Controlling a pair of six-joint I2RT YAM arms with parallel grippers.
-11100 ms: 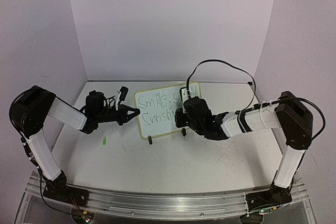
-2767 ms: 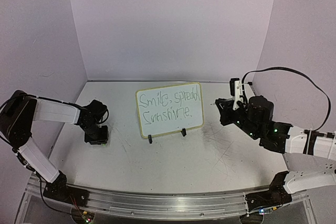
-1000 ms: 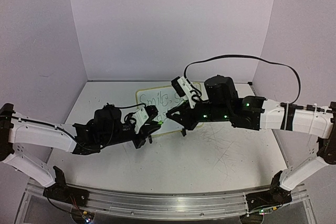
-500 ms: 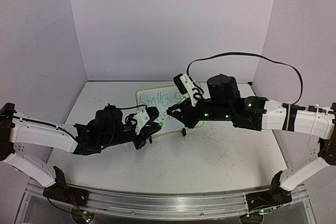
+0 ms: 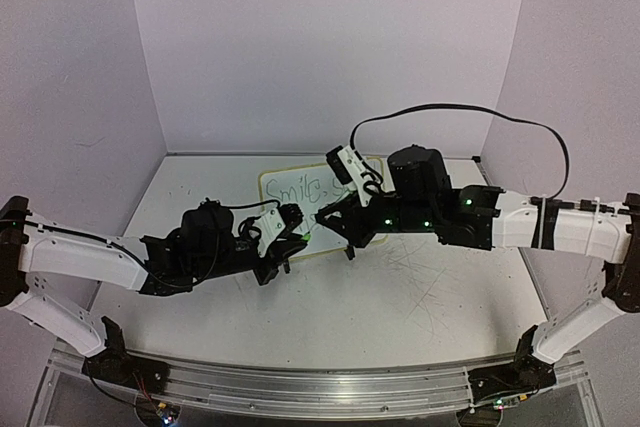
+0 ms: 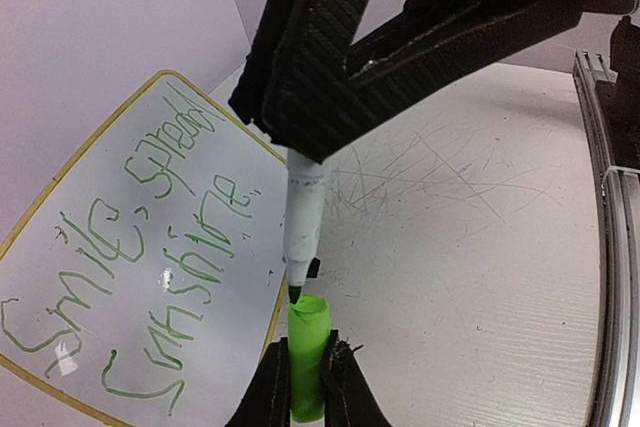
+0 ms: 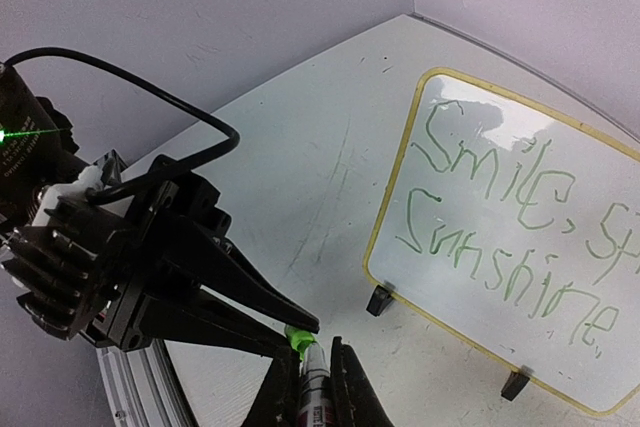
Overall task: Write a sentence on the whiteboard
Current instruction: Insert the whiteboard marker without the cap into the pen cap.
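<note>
We saw a white desk (image 5: pixel 420 297), its surface matt and crossed by many fine grey scratches (image 6: pixel 440 172). These marks lay thickest in front of the whiteboard (image 5: pixel 292 187) and to its right. To the left of the whiteboard the surface bore only a few small dark specks and one long faint line. The whiteboard stood directly on the desk, toward the back and near the middle, propped up on two small black feet (image 7: pixel 379 299). Both feet sat under the whiteboard's lower edge and touched the desk. Well in front of the whiteboard, a metal rail (image 5: pixel 320 387) ran along the desk's near edge.
</note>
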